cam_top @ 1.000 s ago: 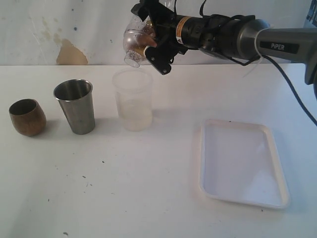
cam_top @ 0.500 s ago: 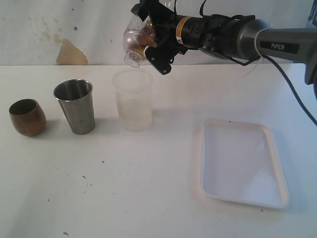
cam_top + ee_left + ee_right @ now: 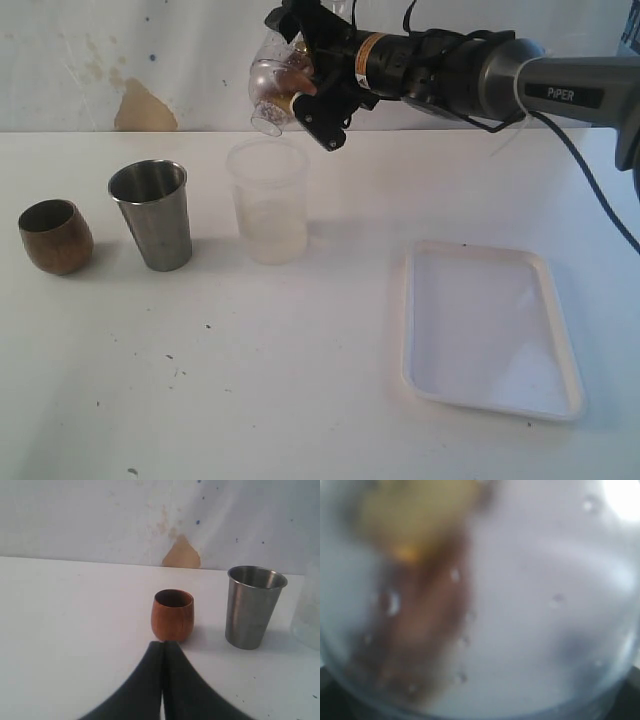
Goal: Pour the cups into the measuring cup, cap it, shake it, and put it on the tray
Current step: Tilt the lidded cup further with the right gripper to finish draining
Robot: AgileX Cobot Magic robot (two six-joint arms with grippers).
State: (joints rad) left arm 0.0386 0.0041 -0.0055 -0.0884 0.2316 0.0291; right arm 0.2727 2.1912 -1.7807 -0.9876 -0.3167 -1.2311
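Pincer, left (image 3: 163, 646): pressed together and holding nothing, low over the tabletop (image 3: 300, 380). It points at the wooden cup (image 3: 172, 615) and stops well short of it, probably parked clear of the other arm's work.
Tray (image 3: 408, 320): flat on the near right with nothing on it, well apart from the cups. It looks kept free as the last set-down spot.
Wooden cup (image 3: 55, 237): upright at the far left, mouth up.
Tumbler (image 3: 152, 215): upright just beside the wooden cup and apart from it. Both stand on the left arm's side, within its reach.
Frosted cup (image 3: 268, 205): upright past the tumbler, right below the lifted vessel. It seems placed to catch whatever leaves that mouth.
Pincer, right (image 3: 298, 78): high at the back, jaws spread wide and pinching a clear vessel (image 3: 268, 95) by its body.
Clear vessel: off the tabletop and tipped so its mouth slants down toward the frosted cup. Brown and yellow stuff and droplets show through its wall (image 3: 520, 605). No scale shows, and I cannot tell whether a cap is on.
Step, judged: the tilt suggests pouring or shaking. The tray step is not yet done.
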